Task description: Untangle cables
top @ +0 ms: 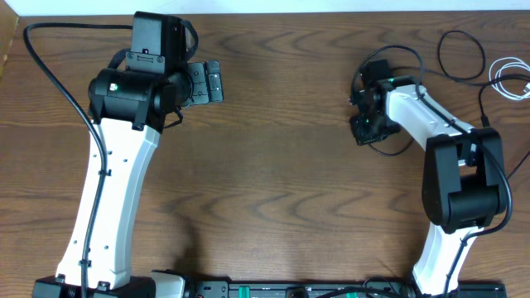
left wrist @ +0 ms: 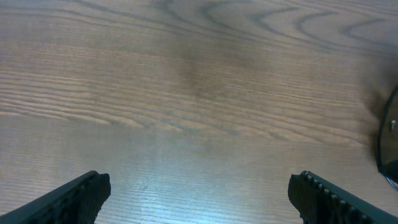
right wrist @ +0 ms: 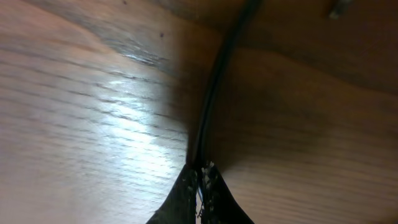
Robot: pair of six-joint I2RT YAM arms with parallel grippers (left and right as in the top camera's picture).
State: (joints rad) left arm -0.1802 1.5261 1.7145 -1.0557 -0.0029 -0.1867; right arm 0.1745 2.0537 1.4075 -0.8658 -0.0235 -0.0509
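The black cable (right wrist: 214, 81), at the right of the table (top: 281, 190) near the white cable (top: 509, 79), is being pinched in the right gripper (right wrist: 199, 179), likely for pulling free next, while the left gripper (left wrist: 199, 190) is hanging spread and empty.

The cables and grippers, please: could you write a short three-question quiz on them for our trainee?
1. True or false: the left gripper is holding a cable.
2. Which colour is the cable pinched in the right gripper? A white, B black, C red.
3. Fill in: the white cable lies nearer the ____ gripper.
Key: 1 false, its jaws stand wide open over bare wood; 2 B; 3 right.
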